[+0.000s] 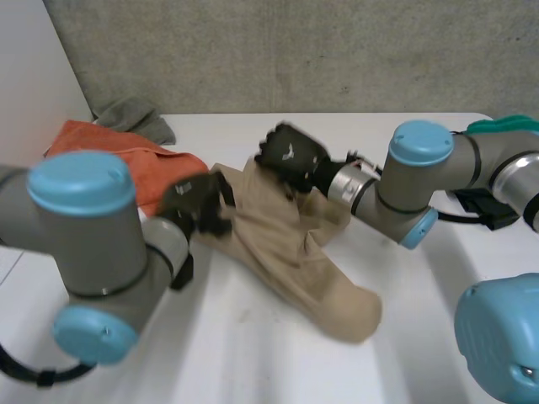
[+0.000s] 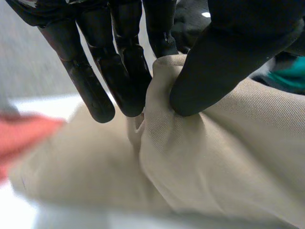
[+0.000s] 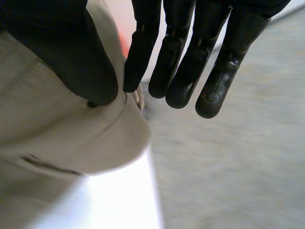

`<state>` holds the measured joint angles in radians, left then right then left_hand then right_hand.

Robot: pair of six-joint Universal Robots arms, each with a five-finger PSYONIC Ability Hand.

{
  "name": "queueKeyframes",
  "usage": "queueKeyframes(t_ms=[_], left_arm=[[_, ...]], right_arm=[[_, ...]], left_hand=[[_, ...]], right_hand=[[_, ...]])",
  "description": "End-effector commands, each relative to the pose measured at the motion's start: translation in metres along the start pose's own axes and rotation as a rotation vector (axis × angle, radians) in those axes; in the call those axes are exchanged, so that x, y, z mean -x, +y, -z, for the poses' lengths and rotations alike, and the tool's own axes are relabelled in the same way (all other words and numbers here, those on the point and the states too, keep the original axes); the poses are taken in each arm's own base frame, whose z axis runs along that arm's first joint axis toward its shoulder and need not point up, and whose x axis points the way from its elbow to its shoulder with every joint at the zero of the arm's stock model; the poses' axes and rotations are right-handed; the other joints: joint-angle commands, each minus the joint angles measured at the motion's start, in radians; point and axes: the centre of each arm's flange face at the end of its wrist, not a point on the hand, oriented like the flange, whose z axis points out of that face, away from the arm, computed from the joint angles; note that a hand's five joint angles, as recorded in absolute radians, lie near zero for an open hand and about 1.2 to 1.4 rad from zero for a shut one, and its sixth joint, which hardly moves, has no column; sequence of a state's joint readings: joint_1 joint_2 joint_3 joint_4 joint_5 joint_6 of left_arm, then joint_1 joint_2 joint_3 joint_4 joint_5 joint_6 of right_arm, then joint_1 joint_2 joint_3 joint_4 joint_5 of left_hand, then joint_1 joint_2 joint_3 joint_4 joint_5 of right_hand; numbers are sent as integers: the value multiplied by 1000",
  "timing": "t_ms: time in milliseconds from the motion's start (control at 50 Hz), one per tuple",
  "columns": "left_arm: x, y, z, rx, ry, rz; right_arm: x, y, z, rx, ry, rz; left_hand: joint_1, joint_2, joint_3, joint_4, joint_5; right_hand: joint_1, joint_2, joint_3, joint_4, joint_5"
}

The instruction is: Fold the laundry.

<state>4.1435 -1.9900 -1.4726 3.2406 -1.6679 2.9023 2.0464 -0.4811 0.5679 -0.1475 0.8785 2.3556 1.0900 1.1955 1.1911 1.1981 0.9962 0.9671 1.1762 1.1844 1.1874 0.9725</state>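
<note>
A beige garment lies crumpled mid-frame on the white worktop. The left hand pinches a fold at its left edge between fingers and thumb. The right hand pinches its top edge the same way. An orange cloth sits upper left.

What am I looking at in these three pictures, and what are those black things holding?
A robot with two arms stands at a white table. The head view looks down from between the arms; the two wrist views come from a camera on each wrist. The black things are its hands. The left hand and the right hand each pinch an edge of a tan garment between thumb and fingers. An orange cloth and a grey-green cloth lie at the table's far left.
</note>
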Motion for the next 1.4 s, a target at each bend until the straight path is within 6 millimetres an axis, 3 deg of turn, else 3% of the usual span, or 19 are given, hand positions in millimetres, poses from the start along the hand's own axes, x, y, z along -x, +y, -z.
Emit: queueKeyframes(t_ms=[20,60,120,160,220,300,380,420,440,500,600,640,720,820,940,1060,1120,1300,1400], left_arm=[[18,-114,-37,-416,-64,-221],[15,-137,-41,-513,-72,-272],[4,-174,-41,-678,-47,-347],[-4,-189,-40,-751,21,-379],[-12,-189,-39,-771,110,-410],[-27,-165,-37,-707,220,-440],[-39,-119,-27,-572,278,-443],[-43,-98,-15,-508,298,-457],[-43,-91,-11,-485,302,-466],[-42,-62,7,-387,312,-514],[-44,-36,38,-307,330,-620],[-53,-28,56,-297,359,-672],[-63,-20,80,-303,397,-727],[-63,-28,97,-330,384,-730],[-57,-28,94,-314,313,-728],[-56,-21,88,-289,308,-733],[-55,-17,86,-273,308,-734],[-54,-15,86,-263,308,-733],[-54,-14,86,-263,306,-733]], right_arm=[[-97,-44,-3,-50,454,-26],[-125,-67,4,-95,572,-67],[-147,-84,18,-99,667,-105],[-158,-100,32,-88,714,-112],[-156,-121,50,-70,714,-122],[-138,-124,72,-2,658,-156],[-117,-95,94,132,601,-222],[-110,-83,102,188,576,-252],[-103,-75,107,233,543,-279],[-95,-66,112,279,485,-316],[-81,-32,115,324,319,-416],[-75,-29,113,310,254,-445],[-59,-26,109,291,126,-517],[-48,-18,110,328,94,-574],[-32,-26,113,430,116,-671],[-56,-39,119,450,292,-804],[-57,-43,123,459,292,-846],[-27,-58,139,595,115,-1013],[-6,-42,126,585,100,-1036]], left_hand=[[306,201,205,198,226],[306,201,205,198,226],[306,201,205,198,226],[306,201,205,198,226],[306,201,205,198,226],[306,201,205,198,226],[306,201,205,198,226],[306,201,205,198,226],[306,201,205,198,226],[306,201,205,198,226],[306,201,205,198,226],[306,201,205,198,226],[306,201,205,198,226],[306,201,205,198,226],[306,201,205,198,226],[306,201,205,198,226],[306,201,205,198,226],[306,201,205,198,226],[306,201,205,198,226]], right_hand=[[429,220,212,209,249],[429,220,212,209,249],[429,220,212,209,249],[429,220,212,209,249],[429,220,212,209,249],[429,220,212,209,249],[429,220,212,209,249],[177,-33,-41,-44,-3],[-241,-450,-458,-461,-421],[-772,-981,-989,-992,-952],[-793,-1002,-1010,-1013,-973],[-793,-1002,-1010,-1013,-973],[-793,-1002,-1010,-1013,-973],[-793,-1002,-1010,-1013,-973],[-793,-1002,-1010,-1013,-973],[-793,-1002,-1010,-1013,-973],[-793,-1002,-1010,-1013,-973],[-793,-1002,-1010,-1013,-973],[-793,-1002,-1010,-1013,-973]])
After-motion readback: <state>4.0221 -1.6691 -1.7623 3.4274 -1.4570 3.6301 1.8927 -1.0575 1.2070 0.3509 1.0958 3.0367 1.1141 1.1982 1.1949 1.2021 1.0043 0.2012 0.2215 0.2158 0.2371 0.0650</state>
